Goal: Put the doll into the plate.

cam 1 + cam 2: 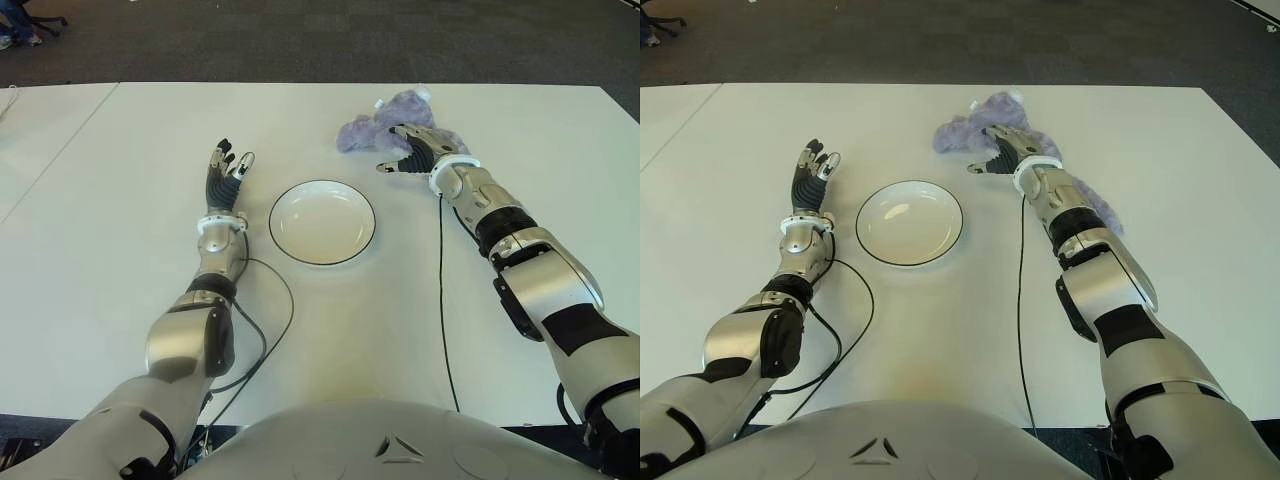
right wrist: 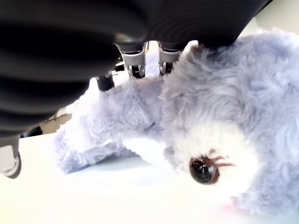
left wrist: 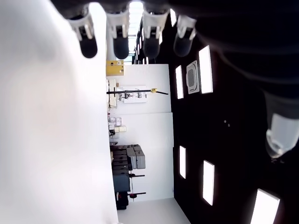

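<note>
One round white black-rimmed plate (image 1: 322, 222) holds nothing; your right hand (image 1: 414, 150) drapes loosely over the fluffy lavender plush doll (image 1: 372, 128), not clamped; your left hand (image 1: 226, 172) is spread left of the plate.

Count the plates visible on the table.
1: a white plate on the table, between the left robot hand and right robot hand. None appear hidden.

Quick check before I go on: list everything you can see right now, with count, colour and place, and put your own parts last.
doll: one, lilac plush with a white face, on the table's far right, beyond the plate.
plate: one, white with a dark rim, centre of the table, nothing in it.
table: one, white, under everything.
cables: two, black, trailing along each arm over the table.
left hand: one, fingers spread, holding nothing, left of the plate.
right hand: one, over the doll, fingers reaching into its fur, grasp not yet closed.
</note>
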Controlling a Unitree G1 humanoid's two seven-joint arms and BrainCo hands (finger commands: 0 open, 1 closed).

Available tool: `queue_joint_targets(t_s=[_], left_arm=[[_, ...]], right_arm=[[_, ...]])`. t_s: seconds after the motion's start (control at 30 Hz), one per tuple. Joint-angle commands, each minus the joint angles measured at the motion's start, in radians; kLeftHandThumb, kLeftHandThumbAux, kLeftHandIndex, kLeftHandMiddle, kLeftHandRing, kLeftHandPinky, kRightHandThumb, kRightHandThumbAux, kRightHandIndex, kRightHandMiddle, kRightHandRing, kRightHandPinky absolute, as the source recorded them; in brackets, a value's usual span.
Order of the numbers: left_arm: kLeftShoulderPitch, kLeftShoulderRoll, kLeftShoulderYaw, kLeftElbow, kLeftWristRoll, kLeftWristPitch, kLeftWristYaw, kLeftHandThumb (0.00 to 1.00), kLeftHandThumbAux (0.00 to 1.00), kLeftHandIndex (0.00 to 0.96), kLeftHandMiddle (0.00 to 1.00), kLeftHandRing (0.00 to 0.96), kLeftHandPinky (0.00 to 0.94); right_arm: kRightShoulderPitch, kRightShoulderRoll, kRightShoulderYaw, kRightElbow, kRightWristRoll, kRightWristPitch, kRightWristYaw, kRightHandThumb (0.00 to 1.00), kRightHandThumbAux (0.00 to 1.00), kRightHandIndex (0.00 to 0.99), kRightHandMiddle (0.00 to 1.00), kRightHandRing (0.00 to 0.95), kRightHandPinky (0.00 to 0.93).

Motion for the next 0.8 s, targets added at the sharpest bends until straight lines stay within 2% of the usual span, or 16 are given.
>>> queue_joint_targets(t_s=[0.03, 0.37, 0.63, 0.8], left_arm=[[0.190, -0.066, -0.010, 0.130, 0.008, 0.132, 0.018, 0.000, 0.492, 0.031, 0.076, 0.074, 0.066], [0.186, -0.069, -0.008, 0.132, 0.005, 0.140, 0.016, 0.000, 0.489, 0.038, 0.078, 0.073, 0.069], [0.184, -0.069, -0.011, 0.132, 0.007, 0.147, 0.016, 0.000, 0.503, 0.024, 0.078, 0.078, 0.073], [0.183, -0.071, -0.015, 0.132, 0.012, 0.143, 0.022, 0.000, 0.504, 0.021, 0.081, 0.079, 0.066]], right_arm=[[0.083, 0.003, 0.031, 0.107, -0.012, 0.064, 0.049, 0.228, 0.429, 0.000, 0.000, 0.000, 0.000], [0.058, -0.018, 0.046, 0.122, -0.016, 0.046, 0.017, 0.195, 0.412, 0.004, 0.000, 0.000, 0.000], [0.022, -0.042, 0.035, 0.123, -0.002, 0.020, 0.001, 0.180, 0.478, 0.037, 0.000, 0.000, 0.000], [0.010, -0.083, 0.014, 0.009, 0.011, -0.016, -0.008, 0.172, 0.484, 0.046, 0.000, 0.000, 0.000]])
